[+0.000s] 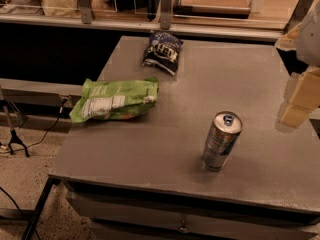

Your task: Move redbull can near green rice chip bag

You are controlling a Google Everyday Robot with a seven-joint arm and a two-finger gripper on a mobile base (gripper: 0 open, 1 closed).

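1. My jaws hang above the desk's (250, 84) right edge; they are spread wide.
2. The can (221, 140) stands upright left of them, slightly nearer.
3. The green bag (116, 100) lies well apart, farther left.

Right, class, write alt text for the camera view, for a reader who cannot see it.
A redbull can stands upright on a grey table, apart from a green rice chip bag lying at the table's left edge. A dark blue snack bag lies further back, and the robot's end effector hovers at the right, clear of the can.
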